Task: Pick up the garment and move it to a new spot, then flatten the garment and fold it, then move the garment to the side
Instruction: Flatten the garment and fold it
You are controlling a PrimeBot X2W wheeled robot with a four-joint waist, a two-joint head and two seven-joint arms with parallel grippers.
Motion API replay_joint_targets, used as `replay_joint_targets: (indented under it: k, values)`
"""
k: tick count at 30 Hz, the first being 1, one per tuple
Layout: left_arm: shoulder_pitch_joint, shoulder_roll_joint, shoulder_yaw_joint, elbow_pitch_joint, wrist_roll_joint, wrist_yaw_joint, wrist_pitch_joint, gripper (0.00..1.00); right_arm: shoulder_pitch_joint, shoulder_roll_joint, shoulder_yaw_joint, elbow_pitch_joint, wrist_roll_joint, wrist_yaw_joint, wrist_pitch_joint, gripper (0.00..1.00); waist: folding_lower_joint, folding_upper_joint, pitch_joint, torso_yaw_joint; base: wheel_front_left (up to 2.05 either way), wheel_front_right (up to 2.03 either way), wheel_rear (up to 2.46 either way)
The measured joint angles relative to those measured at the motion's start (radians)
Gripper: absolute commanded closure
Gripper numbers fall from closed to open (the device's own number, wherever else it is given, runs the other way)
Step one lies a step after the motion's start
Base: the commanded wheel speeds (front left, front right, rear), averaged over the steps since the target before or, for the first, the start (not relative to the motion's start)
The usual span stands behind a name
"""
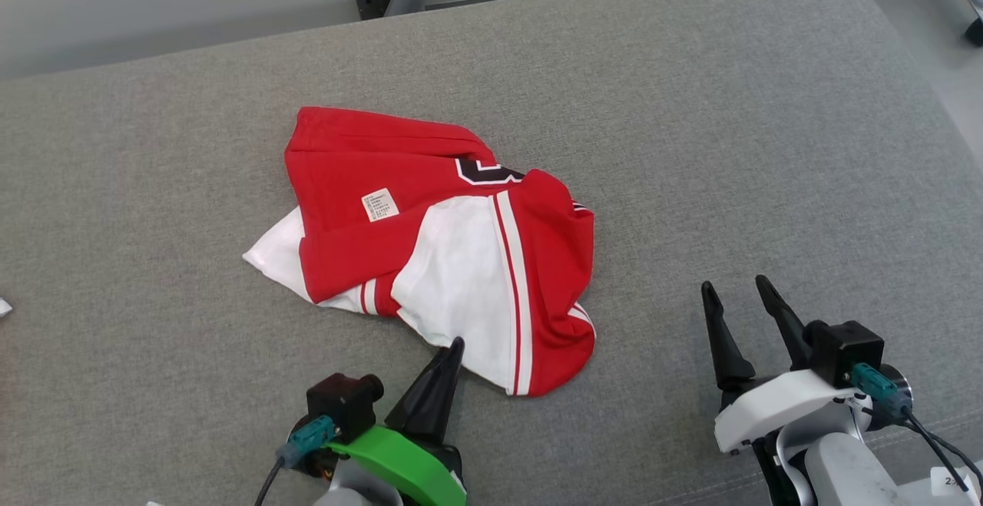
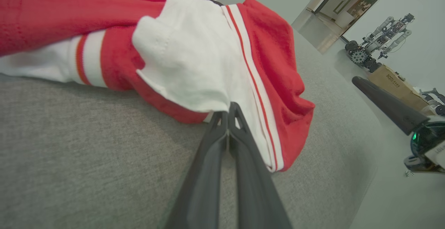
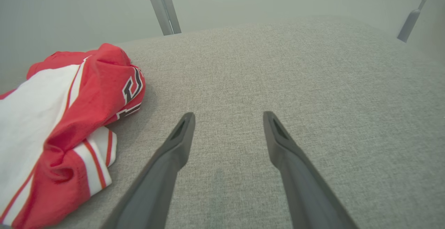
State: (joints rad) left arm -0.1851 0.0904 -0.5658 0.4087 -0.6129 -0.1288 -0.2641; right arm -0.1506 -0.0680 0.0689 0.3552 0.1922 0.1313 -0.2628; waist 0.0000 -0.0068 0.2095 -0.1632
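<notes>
So, very early days on this one. The garment (image 1: 430, 253) (a red and white jersey with a care label showing) lies in a crumpled heap near the middle of the grey cushion (image 1: 691, 145), sleeves and body bunched over each other, nothing flat or folded about it.

The left gripper (image 1: 457, 345) has its fingers pressed together right at the near white edge of the cloth. In the left wrist view the tips meet on the hem of that white flap, so I'd read it as a pinch on the fabric, though how much cloth is actually caught between them is hard to tell. Nothing is lifted; the heap rests fully on the cushion.

The right gripper (image 1: 733, 285) sits spread wide over bare cushion, off to the right of the garment and not touching it.

My read: the grab for the first step is just made, and everything else is left to do. That means the lift and move to a new spot, the flattening, the fold, and the final shift to the side.
</notes>
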Motion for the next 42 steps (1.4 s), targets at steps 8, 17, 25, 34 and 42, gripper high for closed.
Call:
replay_joint_targets:
  k: [8, 17, 25, 34, 42]
  values:
    - [-0.101, 0.05, -0.047, -0.139, 0.134, 0.0, 0.0, 1.0, -0.003, 0.006, -0.005, 0.032, 0.01, 0.0, 0.0, 0.0, 0.0, 0.0, -0.023, -0.007, 0.0, 0.0, 0.0]
    - [-0.415, 0.047, -0.282, -0.177, 0.182, 0.0, 0.0, 1.0, -0.001, 0.016, 0.022, 0.063, 0.034, 0.0, 0.0, 0.0, 0.0, 0.0001, -0.045, -0.063, 0.0, 0.0, 0.0]
    - [-0.587, 0.028, -0.46, -0.01, 0.157, -0.002, 0.0, 0.35, -0.019, 0.017, 0.03, 0.071, 0.051, 0.0, 0.0, 0.0, 0.0, 0.0, -0.025, -0.153, 0.0, 0.0, 0.0]
    - [-0.606, -0.007, -0.311, 0.064, 0.2, -0.002, 0.0, 0.0, -0.019, 0.017, 0.018, 0.063, 0.079, 0.0, 0.0, 0.0, 0.0, 0.0, 0.036, -0.191, 0.0, 0.0, 0.0]
    - [-0.488, -0.009, -0.099, 0.061, 0.286, 0.003, 0.0, 0.0, -0.024, 0.018, 0.013, 0.056, 0.065, 0.0, 0.0, 0.0, 0.0, 0.0, 0.03, -0.127, 0.0, 0.0, 0.0]
